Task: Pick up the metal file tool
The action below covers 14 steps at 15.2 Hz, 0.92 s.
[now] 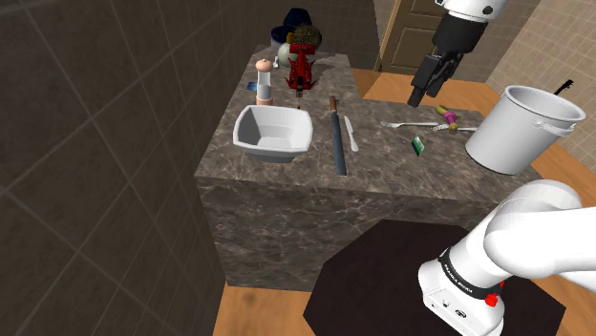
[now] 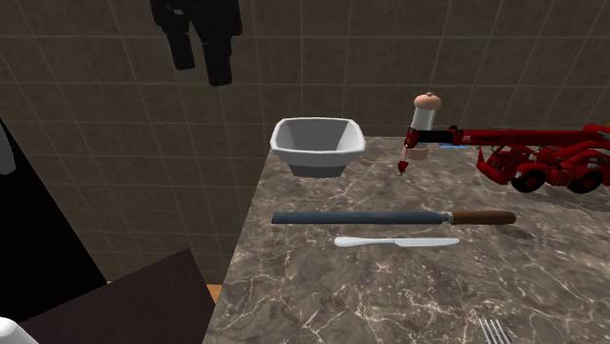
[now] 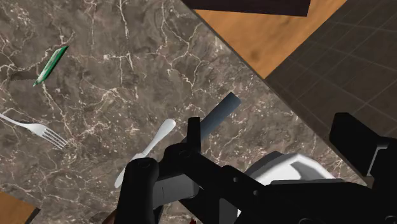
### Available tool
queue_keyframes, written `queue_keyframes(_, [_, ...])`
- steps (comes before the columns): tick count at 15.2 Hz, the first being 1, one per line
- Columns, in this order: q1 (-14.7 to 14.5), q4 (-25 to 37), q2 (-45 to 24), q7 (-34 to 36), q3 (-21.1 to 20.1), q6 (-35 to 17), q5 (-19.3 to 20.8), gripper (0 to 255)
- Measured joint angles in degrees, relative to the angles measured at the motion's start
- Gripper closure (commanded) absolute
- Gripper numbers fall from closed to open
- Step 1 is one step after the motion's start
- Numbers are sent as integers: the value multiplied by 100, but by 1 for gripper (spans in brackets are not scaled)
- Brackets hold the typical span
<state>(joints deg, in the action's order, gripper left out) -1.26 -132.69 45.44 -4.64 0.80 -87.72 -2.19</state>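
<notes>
Well above the dark marbled worktop (image 1: 382, 157), the all-black jaws are hanging released, fingers (image 2: 221, 66) apart and gripping nothing, well apart from the long grey-bladed metal file with a brown handle (image 2: 381, 217), which is lying flat between the white square bowl (image 2: 315, 147) and the slim white knife (image 2: 396, 240), just beside and parallel to the knife. Judging by this, the approach is calling for centring over the blade's middle, turning the jaws across its narrow width, and closing low without catching the knife. Farther back, the red toy crane truck (image 2: 547, 168) is showing no lettering that can be read.
</notes>
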Motion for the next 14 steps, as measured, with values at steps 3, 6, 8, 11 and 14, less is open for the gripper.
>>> queue_keyframes(3, [52,-60,-175,128,-24,-236,-22,0])
queue_keyframes(6, [153,-56,-653,457,-107,-735,-87,0])
queue_keyframes(8, [240,-163,-911,649,-123,-1116,-102,0])
queue_keyframes(11, [340,-152,-1430,1011,-204,-1658,-154,0])
queue_keyframes(14, [459,-58,-2036,1316,-225,-2197,-168,0])
